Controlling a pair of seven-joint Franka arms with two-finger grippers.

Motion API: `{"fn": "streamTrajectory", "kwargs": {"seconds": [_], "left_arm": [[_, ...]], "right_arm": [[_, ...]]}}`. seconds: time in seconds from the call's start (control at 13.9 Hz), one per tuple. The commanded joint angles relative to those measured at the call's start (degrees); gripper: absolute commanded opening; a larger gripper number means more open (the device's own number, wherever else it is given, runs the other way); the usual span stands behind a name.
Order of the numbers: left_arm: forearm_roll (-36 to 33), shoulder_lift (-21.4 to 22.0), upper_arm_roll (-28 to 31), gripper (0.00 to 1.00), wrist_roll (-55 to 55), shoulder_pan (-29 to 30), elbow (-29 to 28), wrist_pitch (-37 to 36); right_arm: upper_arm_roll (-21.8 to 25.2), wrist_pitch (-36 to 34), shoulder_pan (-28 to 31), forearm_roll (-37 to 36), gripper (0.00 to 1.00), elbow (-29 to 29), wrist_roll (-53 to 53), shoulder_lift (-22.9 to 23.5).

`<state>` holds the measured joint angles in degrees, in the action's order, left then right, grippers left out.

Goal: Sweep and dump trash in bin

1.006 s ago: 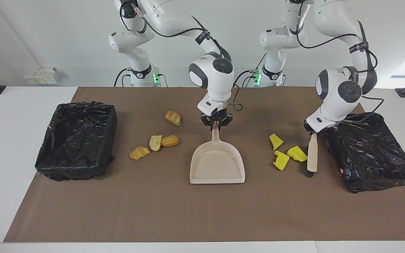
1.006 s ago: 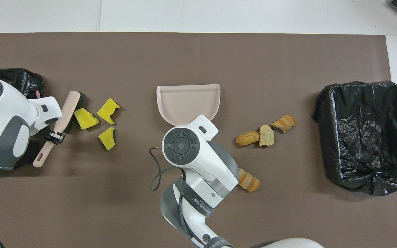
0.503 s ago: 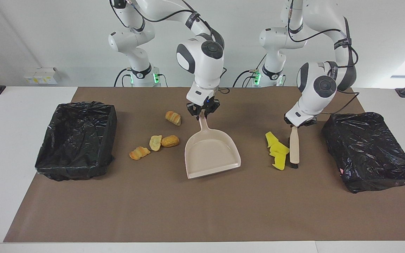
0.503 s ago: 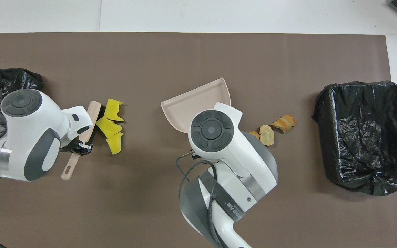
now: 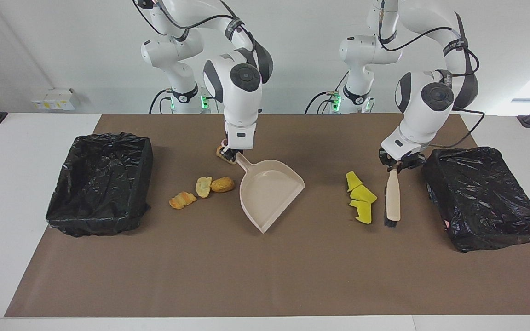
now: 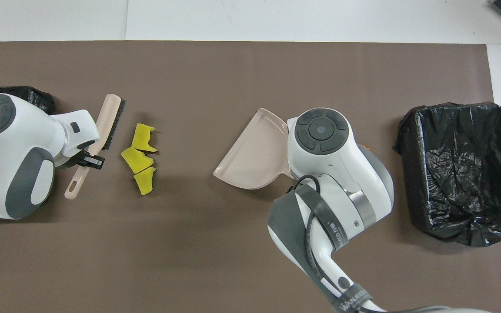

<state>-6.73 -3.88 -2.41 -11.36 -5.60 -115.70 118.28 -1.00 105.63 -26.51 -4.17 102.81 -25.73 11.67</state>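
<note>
The trash lies in two groups on the brown mat. Three yellow chunks (image 5: 362,195) (image 6: 137,157) lie close together in a row. Three golden-brown bread pieces (image 5: 204,186) lie beside the pale pink dustpan (image 5: 269,191) (image 6: 252,156), and one more (image 5: 221,153) is half hidden at the pan's handle. My right gripper (image 5: 233,154) is shut on that handle, with the pan's mouth turned toward the yellow chunks. My left gripper (image 5: 396,165) (image 6: 90,160) is shut on the handle of the brush (image 5: 393,197) (image 6: 110,117), which stands a little apart from the chunks.
A black-bagged bin (image 5: 99,184) (image 6: 459,174) stands at the right arm's end of the mat. Another black-bagged bin (image 5: 481,197) (image 6: 33,93) stands at the left arm's end, close beside the brush. In the overhead view the right arm covers the bread pieces.
The right gripper carried the dustpan toward the bread and turned its mouth toward the yellow chunks. The left gripper's brush pushed the chunks into a tight row, then drew back toward its bin.
</note>
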Motion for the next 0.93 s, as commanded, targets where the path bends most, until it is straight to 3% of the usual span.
{"fn": "streamTrajectory", "kwargs": {"seconds": [0.0, 0.36, 0.86], "left_arm": [[0.49, -1.13, -0.06, 0.0, -4.89, 0.94, 0.74, 2.04], [0.49, -1.4, -0.06, 0.0, -5.78, 0.67, -0.92, 1.61], [1.36, 5.54, -0.23, 0.0, 3.51, -0.03, -12.17, -0.58]], "right_arm": [[-0.58, 7.1, 1.28, 0.65, 0.0, 5.54, -8.09, -2.35], [-0.58, 14.85, 2.69, 0.65, 0.0, 8.55, -17.42, -1.22], [-0.67, 20.22, 1.03, 0.65, 0.0, 8.55, -26.12, 2.83]]}}
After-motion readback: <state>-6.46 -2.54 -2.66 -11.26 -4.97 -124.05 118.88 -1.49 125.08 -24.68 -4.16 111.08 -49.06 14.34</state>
